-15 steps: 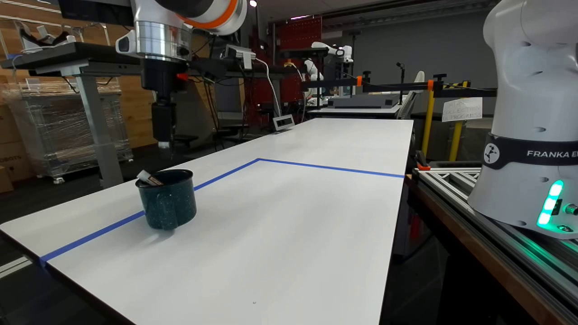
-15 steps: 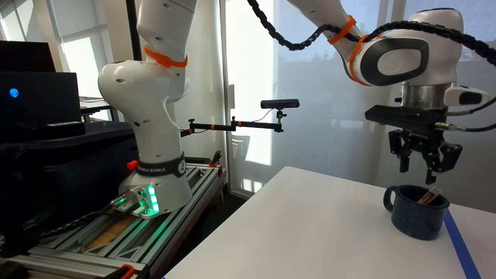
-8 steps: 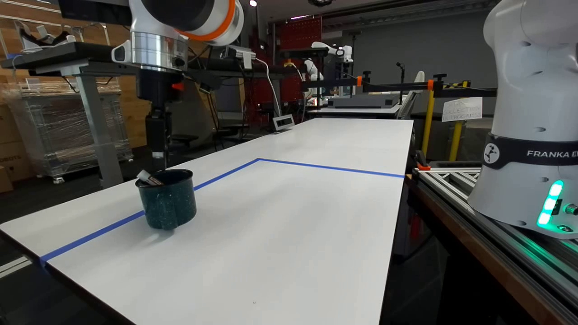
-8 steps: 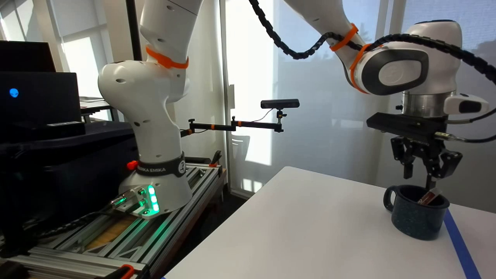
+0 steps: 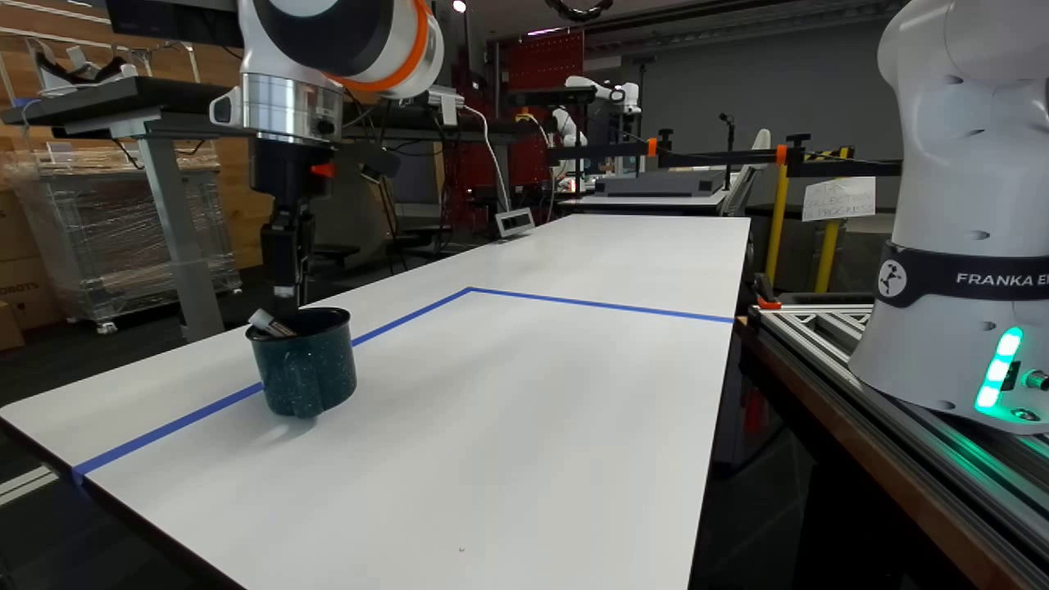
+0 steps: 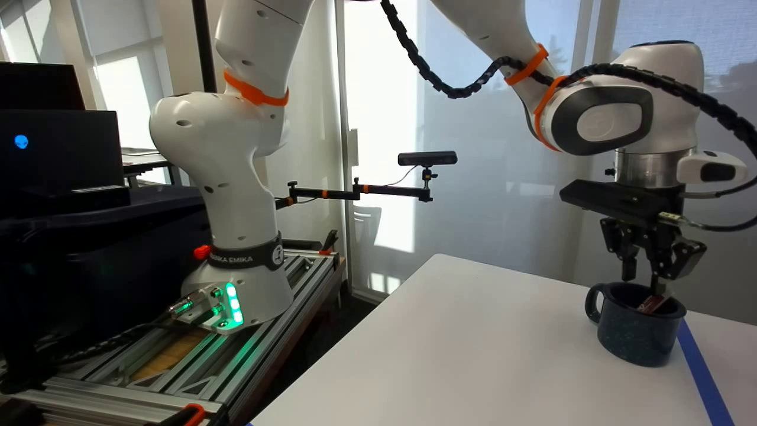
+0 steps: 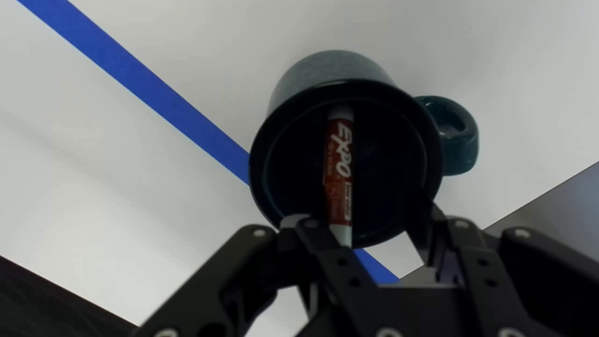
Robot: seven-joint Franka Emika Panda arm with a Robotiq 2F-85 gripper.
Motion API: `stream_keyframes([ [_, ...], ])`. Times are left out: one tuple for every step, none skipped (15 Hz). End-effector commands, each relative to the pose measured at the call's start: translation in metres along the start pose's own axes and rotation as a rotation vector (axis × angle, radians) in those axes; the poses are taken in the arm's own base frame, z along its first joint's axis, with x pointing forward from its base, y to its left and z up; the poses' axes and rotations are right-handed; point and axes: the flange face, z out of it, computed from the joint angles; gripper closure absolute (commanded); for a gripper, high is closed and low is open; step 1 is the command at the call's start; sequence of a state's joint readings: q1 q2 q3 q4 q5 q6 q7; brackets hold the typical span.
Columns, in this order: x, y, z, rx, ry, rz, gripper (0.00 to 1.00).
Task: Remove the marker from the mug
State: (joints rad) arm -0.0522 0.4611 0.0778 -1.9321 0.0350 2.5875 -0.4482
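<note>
One red marker (image 7: 337,164) leans in the mug (image 6: 639,342), upper end poking out; gripper (image 6: 643,284) at mug's mouth w/ fingers (image 6: 628,269) spread apart; can't tell re: marker contact.

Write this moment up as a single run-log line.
mug: upright on table; marker: leaning inside, ungripped; gripper: open at mug's mouth; removal: not yet done

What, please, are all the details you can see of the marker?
The marker has a brownish-red label with white EXPO lettering and a pale section at each end; it looks like plastic. It leans inside the mug, apparently against its rim; in an exterior view one pale end sticks out above it. The open gripper hangs close by; whether it touches the marker is unclear.
</note>
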Motion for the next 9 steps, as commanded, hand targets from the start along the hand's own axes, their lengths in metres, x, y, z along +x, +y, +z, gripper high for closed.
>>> stream_keyframes([
  [0.004,0.000,0.004,-0.008,0.033,0.038,0.53],
  [0.004,0.001,0.005,-0.013,0.041,0.047,0.52],
  [0.003,0.002,0.006,-0.017,0.046,0.051,0.53],
  [0.004,0.002,0.007,-0.018,0.053,0.059,0.54],
  [0.004,0.003,0.008,-0.020,0.057,0.066,0.55],
  [0.003,0.004,0.010,-0.022,0.061,0.071,0.56],
  [0.003,0.005,0.012,-0.021,0.061,0.076,0.55],
  [0.002,0.006,0.014,-0.022,0.064,0.078,0.56],
  [0.001,0.007,0.016,-0.023,0.066,0.078,0.56],
])
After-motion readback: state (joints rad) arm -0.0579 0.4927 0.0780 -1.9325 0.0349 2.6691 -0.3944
